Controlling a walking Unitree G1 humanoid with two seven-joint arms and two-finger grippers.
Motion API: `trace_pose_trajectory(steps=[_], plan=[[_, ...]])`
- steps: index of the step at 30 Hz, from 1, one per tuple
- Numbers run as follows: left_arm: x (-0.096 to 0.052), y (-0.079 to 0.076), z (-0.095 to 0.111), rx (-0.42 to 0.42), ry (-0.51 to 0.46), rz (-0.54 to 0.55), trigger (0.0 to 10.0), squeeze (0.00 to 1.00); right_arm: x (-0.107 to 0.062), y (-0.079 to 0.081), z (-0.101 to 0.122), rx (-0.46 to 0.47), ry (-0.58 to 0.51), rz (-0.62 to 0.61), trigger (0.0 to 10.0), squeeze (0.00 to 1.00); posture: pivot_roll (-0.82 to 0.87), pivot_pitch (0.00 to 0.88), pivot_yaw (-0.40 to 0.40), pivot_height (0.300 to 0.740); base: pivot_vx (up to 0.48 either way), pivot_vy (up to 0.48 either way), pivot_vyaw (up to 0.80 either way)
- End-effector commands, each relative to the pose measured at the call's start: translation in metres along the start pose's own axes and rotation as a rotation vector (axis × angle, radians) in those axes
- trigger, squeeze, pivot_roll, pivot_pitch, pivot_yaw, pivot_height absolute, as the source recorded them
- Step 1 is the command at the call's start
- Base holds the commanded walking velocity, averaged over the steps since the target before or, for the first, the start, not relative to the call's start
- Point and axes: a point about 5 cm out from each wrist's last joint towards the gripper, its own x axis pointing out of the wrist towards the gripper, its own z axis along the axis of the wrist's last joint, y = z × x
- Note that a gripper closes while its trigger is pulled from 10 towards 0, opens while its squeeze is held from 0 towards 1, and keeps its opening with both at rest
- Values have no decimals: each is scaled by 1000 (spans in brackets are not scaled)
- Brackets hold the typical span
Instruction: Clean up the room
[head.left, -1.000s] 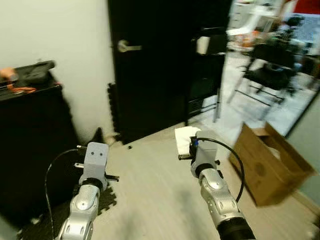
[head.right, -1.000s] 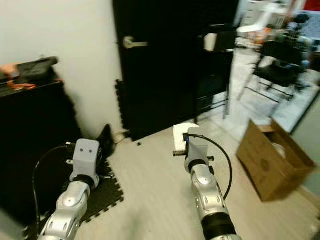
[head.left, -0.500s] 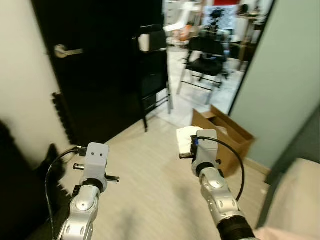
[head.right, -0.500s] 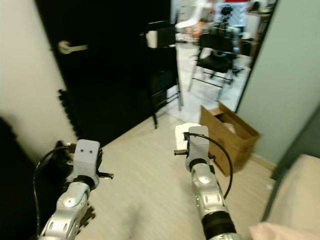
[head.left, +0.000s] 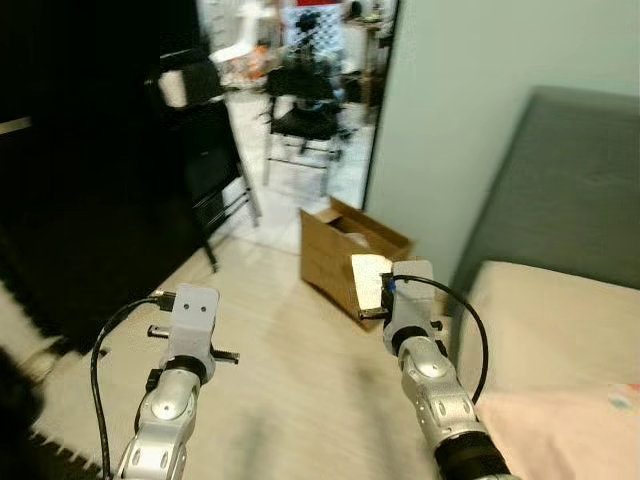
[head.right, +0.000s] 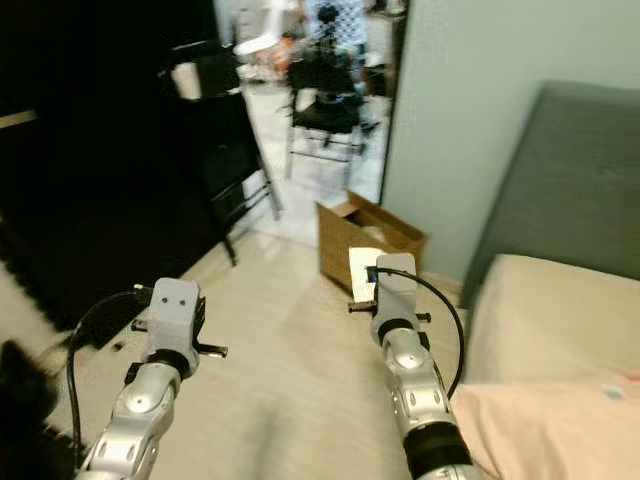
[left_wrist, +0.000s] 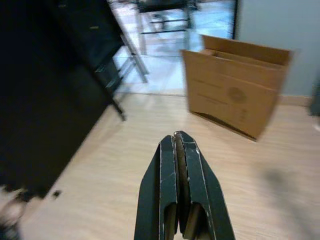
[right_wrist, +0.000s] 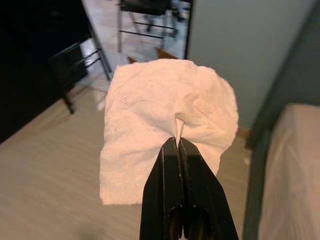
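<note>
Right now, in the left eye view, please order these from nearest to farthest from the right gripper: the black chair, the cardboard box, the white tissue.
1. White tissue: pinched in the right gripper itself.
2. Cardboard box: open, on the floor just beyond the tissue, against the wall.
3. Black chair: far back, past the doorway.
</note>
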Motion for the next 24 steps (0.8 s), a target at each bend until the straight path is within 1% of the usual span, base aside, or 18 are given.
trace_pose_trajectory(steps=[1,4,8,20,24], plan=[[-1,1,-7,-6,38,-11,10000,0,0,1,-3,-6,12,7,10000,0,-8,17,2,727,0,0,0],[-2,-2,-8,-20,48,-23,10000,0,0,2,-3,-31,16,8,10000,0,-7,15,3,727,0,0,0],[-1,-2,-8,-4,55,-19,10000,0,0,2,-4,-57,18,6,10000,0,-6,13,2,727,0,0,0],[2,3,-4,-27,29,12,10000,0,1,2,-4,-75,10,8,10000,0,-6,4,4,727,0,0,0],[1,4,-3,-35,29,15,10000,0,1,2,-4,-76,8,7,10000,0,-6,3,4,727,291,0,0]])
